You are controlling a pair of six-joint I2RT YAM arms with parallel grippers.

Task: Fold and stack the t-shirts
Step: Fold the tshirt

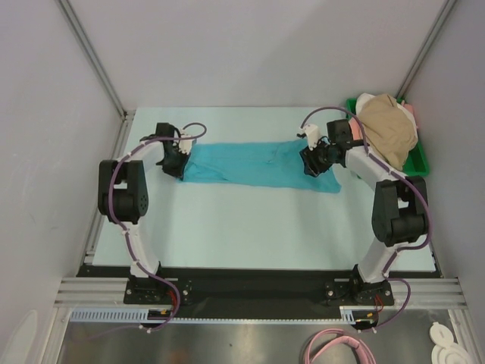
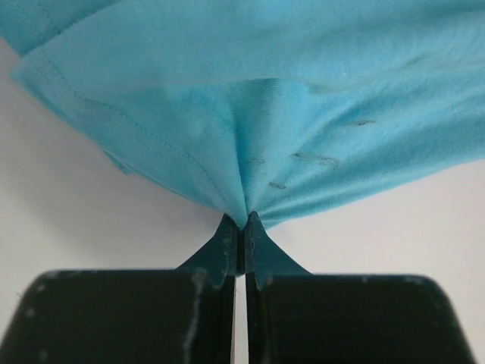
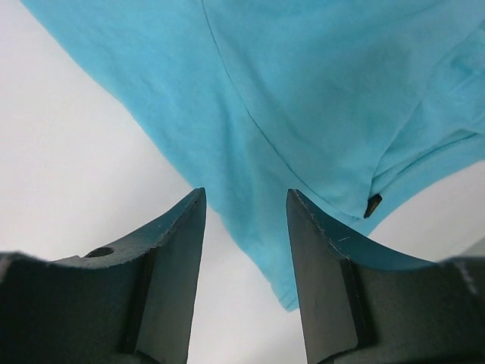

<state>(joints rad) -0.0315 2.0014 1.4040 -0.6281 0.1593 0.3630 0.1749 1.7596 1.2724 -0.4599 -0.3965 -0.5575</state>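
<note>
top view high, looking down and forward, wrist views close, all sharing teal t-shirt (image 1: 258, 163)

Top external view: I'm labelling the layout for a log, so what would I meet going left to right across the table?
left gripper → teal t-shirt → right gripper → tan t-shirt

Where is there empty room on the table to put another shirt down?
The biggest bare patch of table lies between the teal shirt and the black rail at the near edge. A thinner bare strip runs behind the teal shirt, along the back wall. The far right corner is crowded: the green tray is heaped with other shirts.
</note>
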